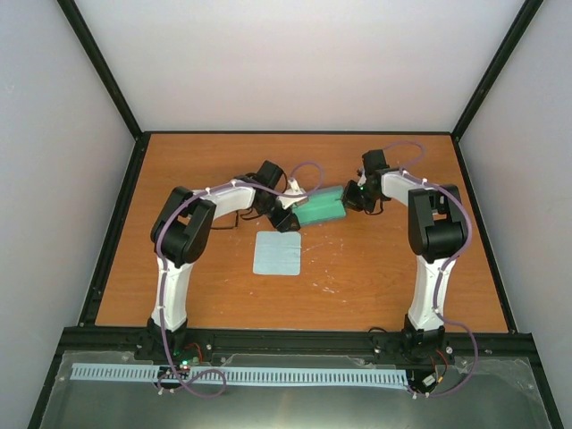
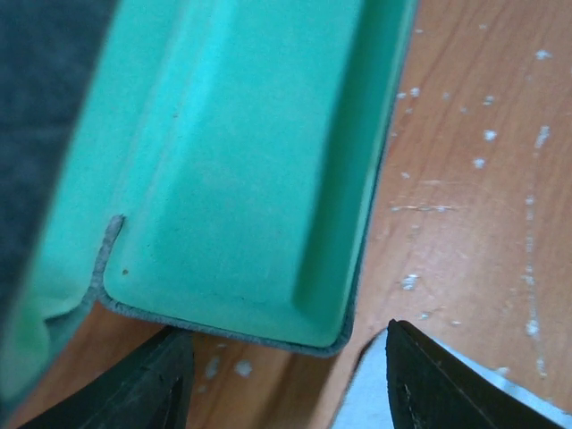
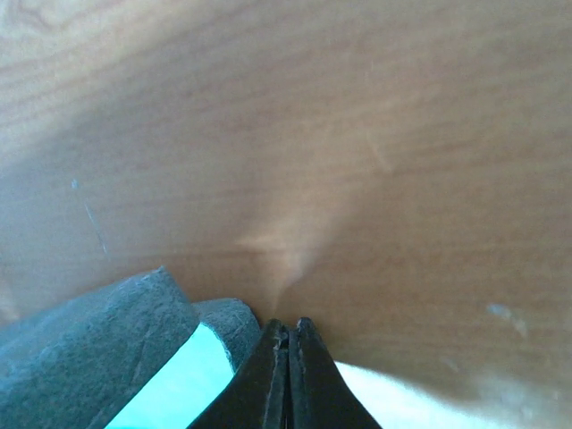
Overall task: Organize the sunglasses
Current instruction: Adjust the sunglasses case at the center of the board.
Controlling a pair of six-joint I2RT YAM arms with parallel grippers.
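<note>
Where the sunglasses are: I cannot find them in any view. The part of the lining that shows is bare, so they are either hidden under an arm or out of sight.
Case [image 1: 320, 207]: lies open mid-surface, green lining up, slightly slanted, between the two tools.
Left tool [image 2: 284, 332]: fingers spread and holding nothing, low over the surface [image 1: 375, 268] just off the case's near end, whose rim sits right ahead of the gap.
Right tool [image 3: 288, 335]: fingers pressed together with nothing visible between them, tip close to the wood, the grey felt edge of the case just beside it on the left.
Cloth [image 1: 276, 253]: flat on the surface, near the case on the robot's side, apart from it.
Step in hand: judging by both tools crowding the case ends, the case is being steadied or squared up to receive the glasses. The packing itself looks not yet done.
Next move calls for: finding the glasses first. One tool then needs a light pinch on the thin frame and a level carry into the green well, temples folded, while the other tool keeps the case from sliding on the smooth wood.
</note>
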